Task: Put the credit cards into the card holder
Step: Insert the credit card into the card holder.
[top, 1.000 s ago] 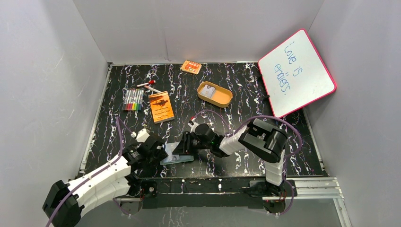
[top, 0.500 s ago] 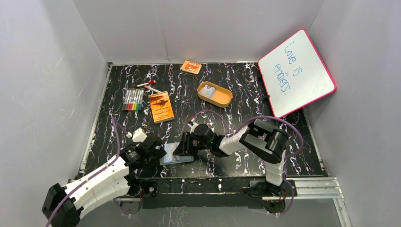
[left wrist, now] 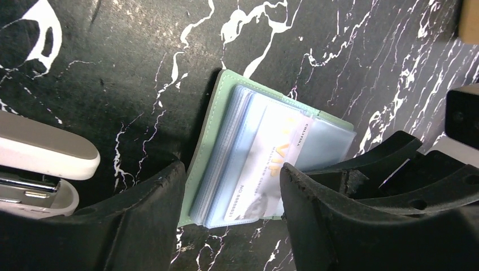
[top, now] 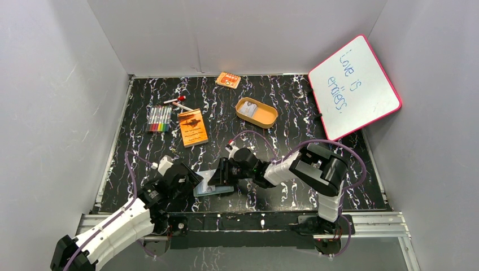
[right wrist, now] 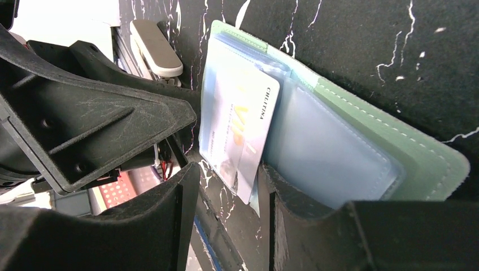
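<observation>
The green card holder (top: 213, 187) lies open near the table's front edge, clear pockets up (left wrist: 214, 130) (right wrist: 395, 147). A pale credit card (left wrist: 271, 164) marked VIP sits partly in a pocket, its corner (right wrist: 240, 130) sticking out past the pocket edge. My left gripper (top: 189, 179) hovers at the holder's left end, open (left wrist: 230, 175), holding nothing. From the right, my right gripper (top: 221, 172) reaches in, open (right wrist: 231, 186). One of its fingers (right wrist: 294, 203) rests on a clear pocket, and the card's corner hangs in the gap. Another pale card (top: 249, 105) lies in the tan tray.
The tan oval tray (top: 265, 118) sits mid-table. An orange booklet (top: 192, 127), a marker set (top: 159, 118) and a red-capped pen (top: 176, 100) lie at the left. An orange packet (top: 228, 79) is at the back. A pink-framed whiteboard (top: 354, 87) leans at the right.
My left gripper has opened and barely moved, still at the holder. The right jaws have widened slightly. The holder has barely shifted.
</observation>
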Tool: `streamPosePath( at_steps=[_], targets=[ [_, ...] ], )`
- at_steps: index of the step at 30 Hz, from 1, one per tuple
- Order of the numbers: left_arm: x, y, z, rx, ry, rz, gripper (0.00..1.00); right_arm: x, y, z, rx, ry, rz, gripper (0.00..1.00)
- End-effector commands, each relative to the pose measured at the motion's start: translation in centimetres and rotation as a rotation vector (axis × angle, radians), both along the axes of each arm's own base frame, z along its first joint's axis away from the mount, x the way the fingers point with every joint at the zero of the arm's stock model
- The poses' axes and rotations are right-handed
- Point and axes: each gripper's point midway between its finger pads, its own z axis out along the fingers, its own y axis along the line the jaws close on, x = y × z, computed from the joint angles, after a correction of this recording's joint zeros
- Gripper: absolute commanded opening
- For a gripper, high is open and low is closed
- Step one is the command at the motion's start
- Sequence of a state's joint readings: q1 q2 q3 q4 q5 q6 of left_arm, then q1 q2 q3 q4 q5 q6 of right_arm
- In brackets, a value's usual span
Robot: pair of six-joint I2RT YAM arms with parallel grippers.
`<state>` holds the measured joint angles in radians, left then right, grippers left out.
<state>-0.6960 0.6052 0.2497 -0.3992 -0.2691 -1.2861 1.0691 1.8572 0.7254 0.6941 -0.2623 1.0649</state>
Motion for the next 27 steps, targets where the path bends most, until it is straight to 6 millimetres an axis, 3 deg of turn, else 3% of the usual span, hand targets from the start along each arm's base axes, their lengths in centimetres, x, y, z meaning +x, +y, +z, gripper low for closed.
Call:
streamPosePath(
  at_steps=[1, 18, 23, 27],
  targets=[
    [-0.3, -0.5, -0.3, -0.050, 0.007, -0.001, 0.59, 0.2, 0.8, 1.9, 0.046, -0.057, 0.021, 0.51],
    [-0.2, -1.5, -0.7, -0.061, 0.022, -0.037, 0.58, 0.4, 2.0, 2.1, 0.008, -0.117, 0.072, 0.53],
    [-0.2, -0.7, -0.4, -0.028, 0.021, -0.020, 0.60, 0.6, 0.7, 2.6, -0.039, -0.146, 0.048, 0.55],
    [-0.2, -0.3, -0.3, -0.016, 0.011, -0.006, 0.60, 0.7, -0.7, 4.4, -0.071, -0.192, 0.034, 0.59]
  ],
)
